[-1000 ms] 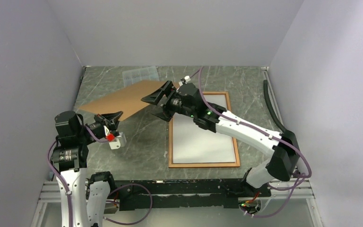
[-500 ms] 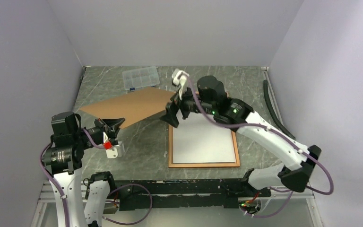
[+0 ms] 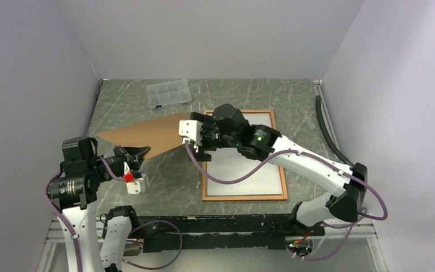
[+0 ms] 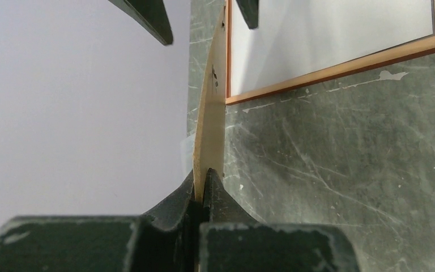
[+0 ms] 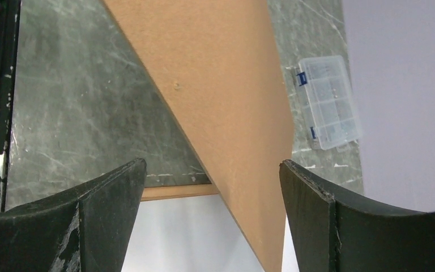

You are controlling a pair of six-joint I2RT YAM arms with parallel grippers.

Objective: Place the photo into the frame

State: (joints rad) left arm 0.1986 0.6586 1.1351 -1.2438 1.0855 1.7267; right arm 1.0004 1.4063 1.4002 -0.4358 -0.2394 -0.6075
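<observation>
Left wrist view first: your left fingers (image 4: 204,181) are pinched tight on the near corner of the brown board (image 4: 209,141), and the sheet runs away from them edge-on. That grip holds the board up off the tabletop (image 3: 170,175) at a slant, so it hangs rather than lies flat.

Next out, in the top view, the frame (image 3: 243,197) rests flat on the tabletop to the right of the board. The photo (image 3: 241,167) sits inside its orange border with the plain white back up. So the photo looks to be already in place, face down against the pane. The board is most likely the backing that goes on over it.

Further along, your right fingers (image 5: 212,170) stand wide apart. The board's far edge passes between them, unclamped. You seem to be lining up a second hold at that end. My guess is that two holds would let you steer a wide, stiff sheet squarely over the frame.

Farthest back, the clear plastic box (image 3: 169,93) sits near the rear wall, well apart from all this.
</observation>
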